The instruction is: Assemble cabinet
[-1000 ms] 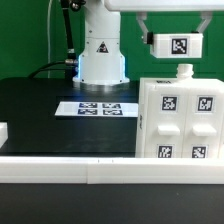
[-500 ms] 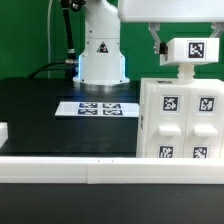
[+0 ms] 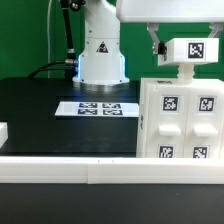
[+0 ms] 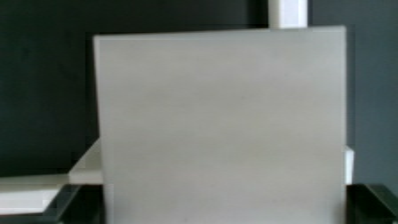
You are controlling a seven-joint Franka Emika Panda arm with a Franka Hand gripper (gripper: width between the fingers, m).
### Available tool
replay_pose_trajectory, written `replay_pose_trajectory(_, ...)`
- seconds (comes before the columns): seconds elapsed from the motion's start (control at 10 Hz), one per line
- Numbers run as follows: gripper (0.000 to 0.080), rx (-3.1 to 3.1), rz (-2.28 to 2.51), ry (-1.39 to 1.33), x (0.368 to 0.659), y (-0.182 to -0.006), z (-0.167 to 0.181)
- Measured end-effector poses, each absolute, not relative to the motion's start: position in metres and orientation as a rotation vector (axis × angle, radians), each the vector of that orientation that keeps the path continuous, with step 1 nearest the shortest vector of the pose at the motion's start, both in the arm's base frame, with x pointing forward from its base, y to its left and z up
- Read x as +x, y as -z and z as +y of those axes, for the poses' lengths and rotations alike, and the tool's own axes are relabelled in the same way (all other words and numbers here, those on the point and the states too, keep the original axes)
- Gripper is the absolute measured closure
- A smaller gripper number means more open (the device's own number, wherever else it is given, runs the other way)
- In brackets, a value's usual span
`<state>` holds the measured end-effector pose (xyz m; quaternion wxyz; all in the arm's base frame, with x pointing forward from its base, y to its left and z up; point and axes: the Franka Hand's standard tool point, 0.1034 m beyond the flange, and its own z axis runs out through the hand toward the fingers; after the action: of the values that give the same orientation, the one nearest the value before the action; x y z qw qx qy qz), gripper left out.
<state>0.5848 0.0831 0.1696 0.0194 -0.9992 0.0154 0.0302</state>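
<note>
Exterior: cabinet (image 3: 178,120) stands upright at the surface's (image 3: 40,110) front corner, on the exterior view's right, tagged face to camera. Claw (image 3: 168,42) is directly above it, grasping a small tagged panel (image 3: 192,50). The panel's lower edge is at a peg (image 3: 185,70) on the cabinet top; can't tell if they touch. Marker board (image 3: 98,108) lies mid-surface, in front of the base (image 3: 100,55).

Wrist: panel's plain face (image 4: 214,120) fills most of the frame, fingers visible at the bottom corners.

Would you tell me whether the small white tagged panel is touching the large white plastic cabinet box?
Cannot tell. In the exterior view the panel meets the peg atop the cabinet with no visible gap, but depth is unclear.
</note>
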Motion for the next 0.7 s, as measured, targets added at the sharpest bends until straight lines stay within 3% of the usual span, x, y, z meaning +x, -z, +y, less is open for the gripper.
replay_pose_trajectory(0.7, 0.0235, -3.098, -0.037, -0.031, 0.596, -0.155, 0.083)
